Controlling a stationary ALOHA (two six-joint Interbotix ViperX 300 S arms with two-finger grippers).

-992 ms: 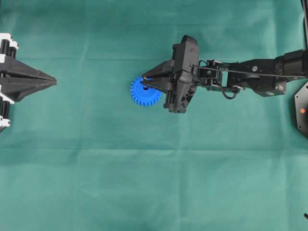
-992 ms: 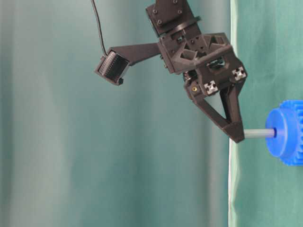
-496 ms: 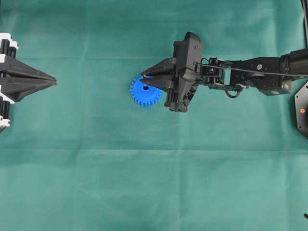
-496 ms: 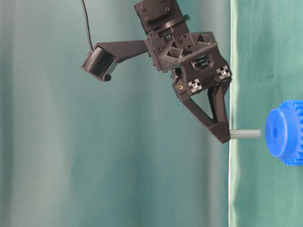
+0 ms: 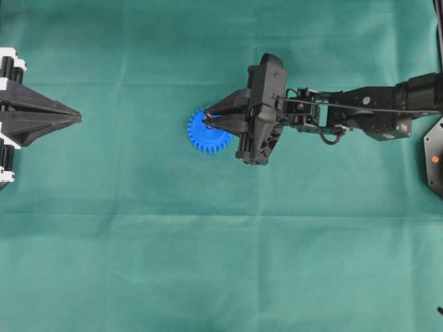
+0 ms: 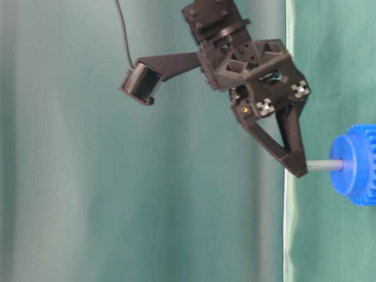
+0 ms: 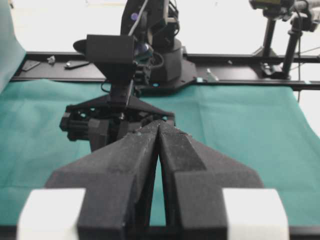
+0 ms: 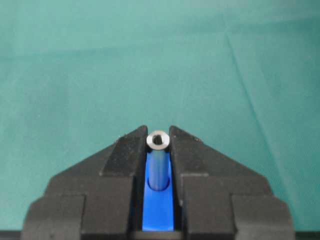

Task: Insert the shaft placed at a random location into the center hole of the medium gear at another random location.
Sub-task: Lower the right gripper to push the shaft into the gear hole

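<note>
The center hole is hidden, filled by the shaft in the medium gear at frame center. The right gripper clamps the shaft's top; the left gripper rests pressed together.

Matte black plastic arms end in wedge-shaped grippers; the right arm trails thin black cable, the left gripper shows white blocks.

Green cloth covers the desk, faint creases across it. Black rail and camera stands behind.
</note>
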